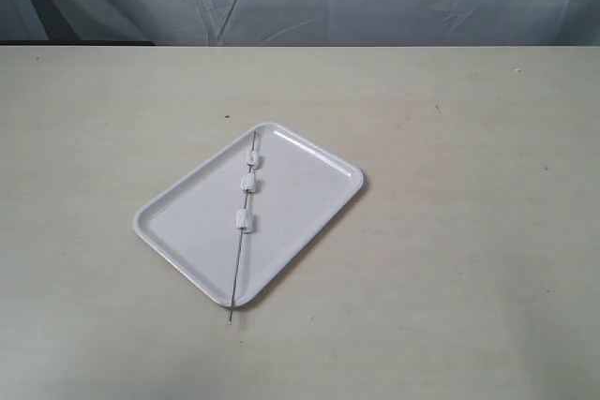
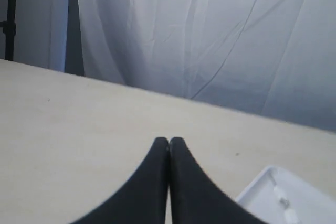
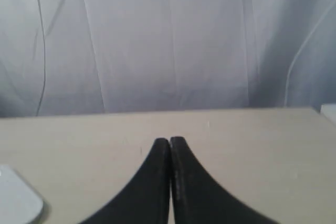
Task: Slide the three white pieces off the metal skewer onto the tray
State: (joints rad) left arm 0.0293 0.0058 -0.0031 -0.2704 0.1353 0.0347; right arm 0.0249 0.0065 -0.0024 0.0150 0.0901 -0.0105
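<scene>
A white tray [image 1: 309,199] lies at an angle in the middle of the beige table. Across it rests the thin metal skewer [image 1: 235,274], one end sticking out past the tray's near rim. Three white pieces are threaded on it: one [image 1: 252,157] near the far rim, one [image 1: 249,182] just below, and one [image 1: 244,222] near the tray's middle. Neither arm shows in the exterior view. My left gripper [image 2: 169,141] is shut with nothing in it, a corner of the tray [image 2: 273,179] off to one side. My right gripper [image 3: 169,141] is shut too, also holding nothing.
Pale wrinkled curtains hang behind the table's far edge. A rounded corner of the tray [image 3: 16,195] shows in the right wrist view. A dark stand [image 2: 9,17] rises beyond the table in the left wrist view.
</scene>
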